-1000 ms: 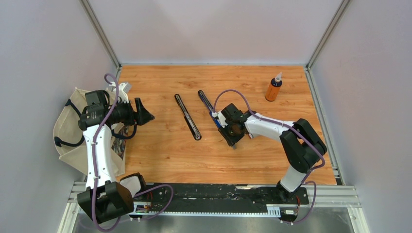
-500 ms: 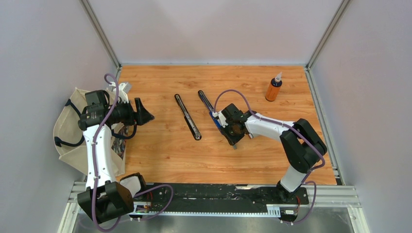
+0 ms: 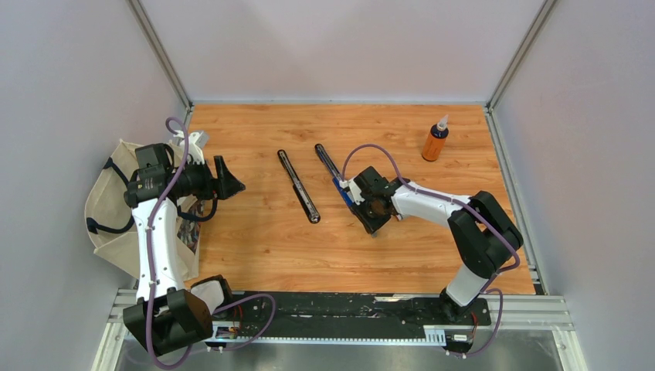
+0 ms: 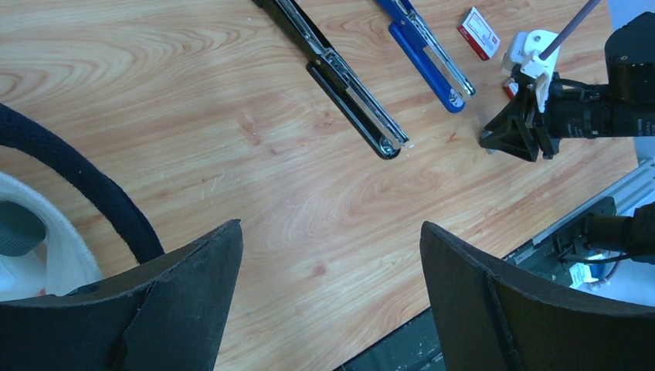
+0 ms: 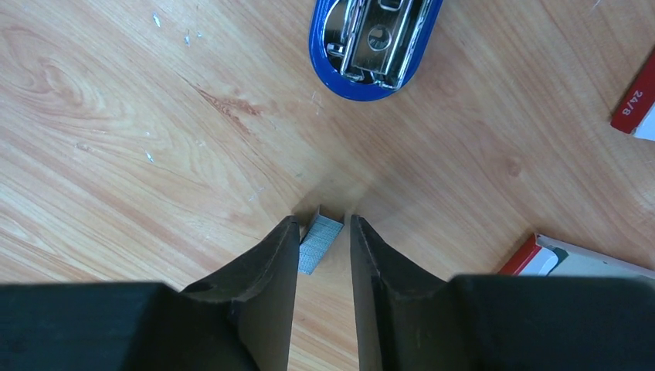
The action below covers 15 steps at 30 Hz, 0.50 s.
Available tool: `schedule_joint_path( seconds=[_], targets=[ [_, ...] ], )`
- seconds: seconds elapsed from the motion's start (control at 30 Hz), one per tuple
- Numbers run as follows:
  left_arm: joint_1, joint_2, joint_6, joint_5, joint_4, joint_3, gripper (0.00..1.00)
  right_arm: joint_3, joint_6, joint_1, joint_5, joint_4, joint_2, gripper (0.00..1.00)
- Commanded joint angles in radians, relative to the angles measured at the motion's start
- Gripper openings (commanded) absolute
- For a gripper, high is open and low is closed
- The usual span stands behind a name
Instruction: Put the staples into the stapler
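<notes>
Wood-grain counter (image 3: 263, 247) sits inside pale grey walls (image 3: 332, 46). The right end effector (image 5: 324, 232), jaws narrow, brackets the staple strip (image 5: 318, 241) on the counter, one finger touching it. The blue stapler (image 5: 376, 42) lies at 12 o'clock. The left end effector (image 4: 328, 228) gapes wide, holding nothing.

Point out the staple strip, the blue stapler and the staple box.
staple strip (image 5: 320, 241): right wrist view, on its grey top face.
blue stapler (image 5: 377, 46): right wrist view, on the metal mechanism inside its rounded end.
staple box (image 4: 479, 32): left wrist view, on its red-and-white top label.
</notes>
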Motion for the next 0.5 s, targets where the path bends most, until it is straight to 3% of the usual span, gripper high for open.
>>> schedule_joint_path(
  seconds=[0.0,0.47],
  targets=[
    [0.015,-0.006,0.025,-0.003,0.022,-0.007,0.93,0.002,0.004,0.004,-0.036,-0.016,-0.007,0.33],
    [0.015,-0.002,0.023,0.0,0.024,-0.007,0.93,0.017,-0.017,0.033,-0.059,-0.019,-0.006,0.27]
  ],
)
